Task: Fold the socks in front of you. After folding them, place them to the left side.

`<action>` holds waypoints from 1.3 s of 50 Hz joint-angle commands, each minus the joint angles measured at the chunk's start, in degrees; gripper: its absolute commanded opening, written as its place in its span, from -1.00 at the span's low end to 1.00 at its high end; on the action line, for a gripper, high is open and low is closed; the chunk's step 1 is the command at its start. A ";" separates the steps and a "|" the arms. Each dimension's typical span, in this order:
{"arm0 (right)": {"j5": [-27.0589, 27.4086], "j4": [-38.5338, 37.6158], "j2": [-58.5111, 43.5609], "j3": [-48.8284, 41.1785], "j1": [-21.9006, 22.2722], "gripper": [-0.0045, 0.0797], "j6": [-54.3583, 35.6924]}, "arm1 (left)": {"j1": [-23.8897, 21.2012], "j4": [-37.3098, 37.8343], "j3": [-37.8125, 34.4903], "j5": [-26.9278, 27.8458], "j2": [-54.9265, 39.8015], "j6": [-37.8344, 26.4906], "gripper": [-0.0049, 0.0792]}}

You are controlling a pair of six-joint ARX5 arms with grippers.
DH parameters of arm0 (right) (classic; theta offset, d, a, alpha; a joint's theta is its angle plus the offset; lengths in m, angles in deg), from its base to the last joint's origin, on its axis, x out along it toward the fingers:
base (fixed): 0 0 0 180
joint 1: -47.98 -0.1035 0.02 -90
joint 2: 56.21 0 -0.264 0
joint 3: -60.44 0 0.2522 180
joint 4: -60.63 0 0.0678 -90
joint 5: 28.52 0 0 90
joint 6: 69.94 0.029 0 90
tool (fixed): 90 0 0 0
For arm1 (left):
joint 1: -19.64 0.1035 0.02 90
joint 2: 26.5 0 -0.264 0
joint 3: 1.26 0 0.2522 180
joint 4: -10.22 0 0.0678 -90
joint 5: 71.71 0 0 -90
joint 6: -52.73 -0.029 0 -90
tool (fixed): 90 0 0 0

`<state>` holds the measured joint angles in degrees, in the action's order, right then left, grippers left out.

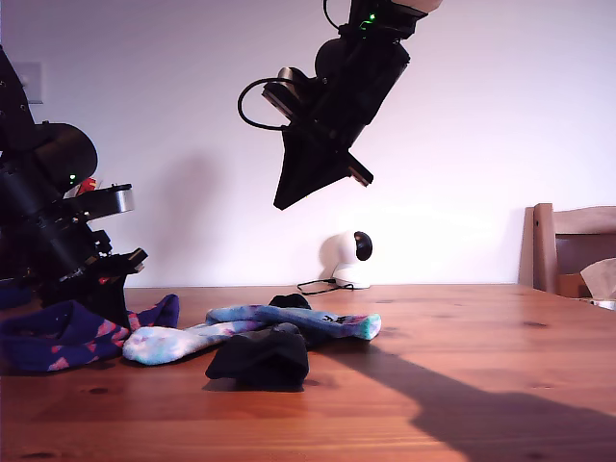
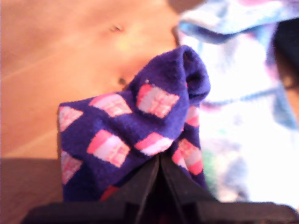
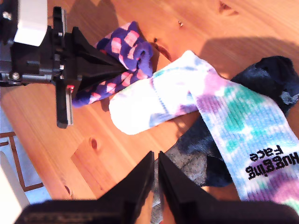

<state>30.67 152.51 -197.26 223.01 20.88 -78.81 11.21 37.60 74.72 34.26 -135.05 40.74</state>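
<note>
On table [image 1: 462, 366]: purple pink-blocked sock [image 2: 135, 135] bunched in first pincer [image 2: 160, 163]

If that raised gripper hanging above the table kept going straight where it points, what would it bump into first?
Probably the dark grey fabric sock lying on the wooden table. My second gripper, shut and empty, points down just past that sock's edge, though depth is hard to judge.

My first end effector [image 1: 120, 289] sits low at the exterior view's left, its jaws pinched tight on the navy-purple sock [image 2: 140, 135]. My second end effector [image 1: 289, 197] hangs high in the air, angled downward, jaws closed with nothing between them.
</note>
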 commanded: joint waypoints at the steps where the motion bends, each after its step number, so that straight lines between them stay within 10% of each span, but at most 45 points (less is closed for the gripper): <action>1: -0.22 -0.11 0.76 0.26 -0.59 -0.92 0.04 | 1.22 1.11 -0.92 -1.36 -1.70 -0.48 -0.93; 19: -0.17 -0.11 0.76 0.26 -0.33 -0.92 -0.17 | 5.64 4.83 -0.92 -3.45 -1.70 -1.51 -0.93; 65: 2.43 -3.15 0.35 0.11 -0.26 -0.92 -2.95 | 4.37 4.15 -0.79 14.12 11.19 4.59 -0.93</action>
<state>33.01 150.57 -197.26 223.01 20.62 -81.45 16.28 42.13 74.94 47.13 -123.38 44.72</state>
